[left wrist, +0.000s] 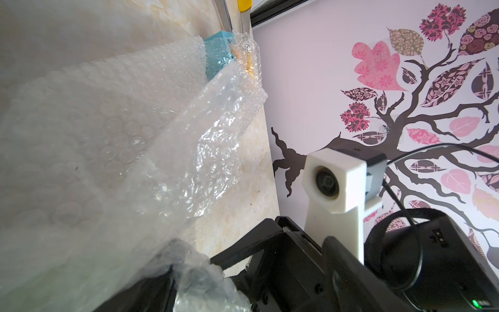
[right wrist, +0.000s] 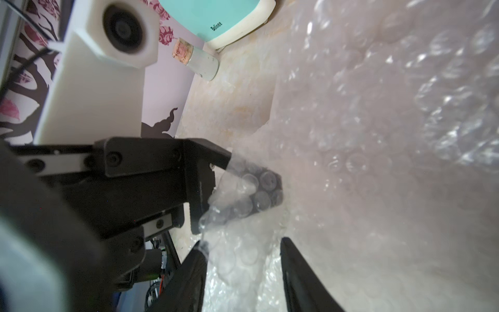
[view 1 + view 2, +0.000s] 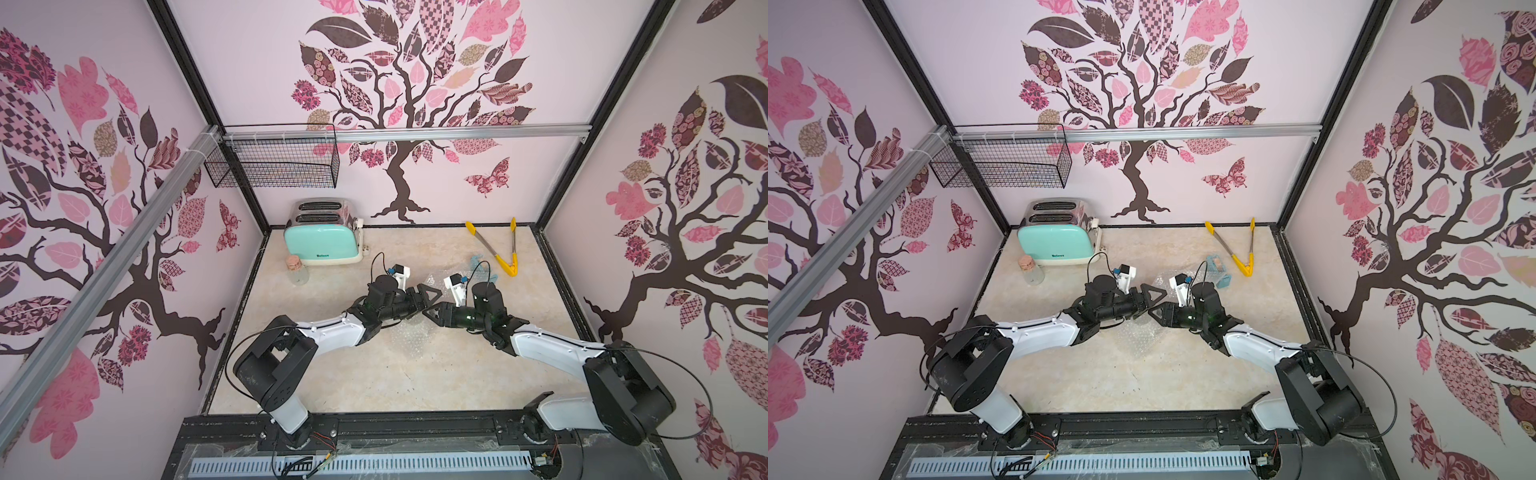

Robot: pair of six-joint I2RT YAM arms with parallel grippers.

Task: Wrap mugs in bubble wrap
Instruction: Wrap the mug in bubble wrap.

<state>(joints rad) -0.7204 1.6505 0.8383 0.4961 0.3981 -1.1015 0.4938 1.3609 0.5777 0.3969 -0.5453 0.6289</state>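
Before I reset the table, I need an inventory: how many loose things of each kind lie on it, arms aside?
Toaster: 1
Corked glass bottle: 1
Yellow tongs: 1
Blue tape dispenser: 1
Bubble wrap sheet: 1
Mug: 0 in view
Total: 5

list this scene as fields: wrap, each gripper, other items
wrap: clear crinkly bubble wrap sheet, spread mid-table
mug: not visible in any view
left gripper: jaws wide, wrap draped over one; grip unclear
right gripper: jaws apart, wrap between them
others: mint-green toaster, corked glass bottle, yellow-tipped metal tongs, small blue tape dispenser
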